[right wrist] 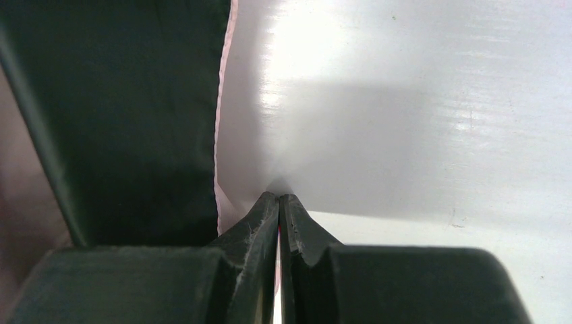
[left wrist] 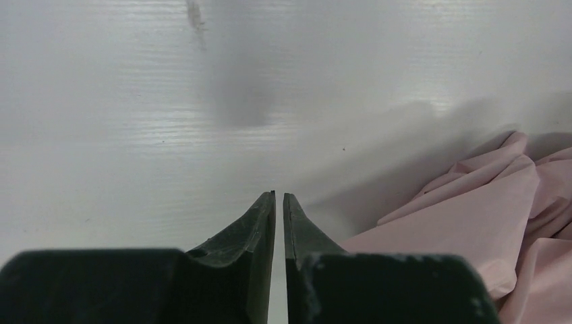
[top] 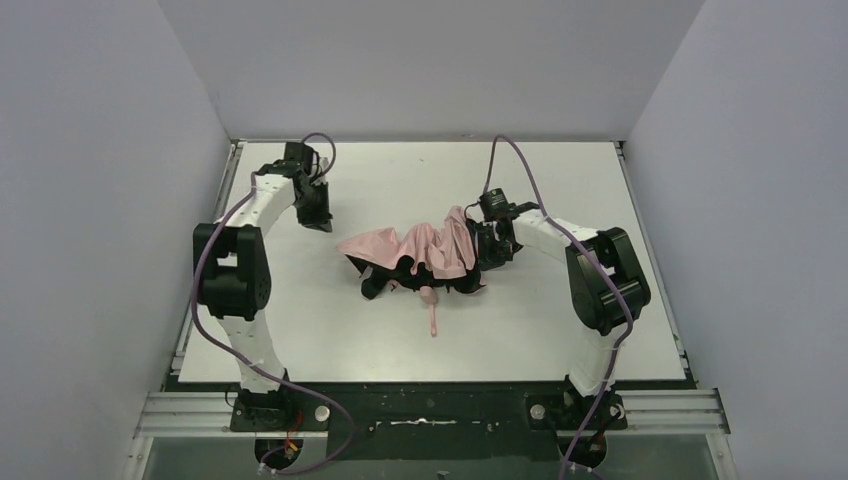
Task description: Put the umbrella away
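Nearest me on the white table (top: 300, 340), the umbrella's pink strap (top: 432, 318) lies straight, pointing toward the near edge. Just past it the umbrella (top: 425, 245) sits about midway between the left and right edges, roughly central front to back. It is a loose, crumpled heap: pale pink fabric spread in folds and ridges, with its dark underside (top: 378, 285) showing along the near side where the cloth curls over. I cannot pick out the shaft or handle in the heap.

The right gripper (right wrist: 278, 197) is at the heap's right end, where the fabric rises to a peak. Its fingers are pressed together, and the pink hem runs down right beside them, next to a broad dark panel of the underside. I cannot tell whether any cloth is caught between them.

Farther back and toward the left edge, the left gripper (left wrist: 279, 196) hangs low over bare table, just beside the fabric's left tip without touching it. Its fingers are drawn together, leaving only a thin slit with nothing in it.
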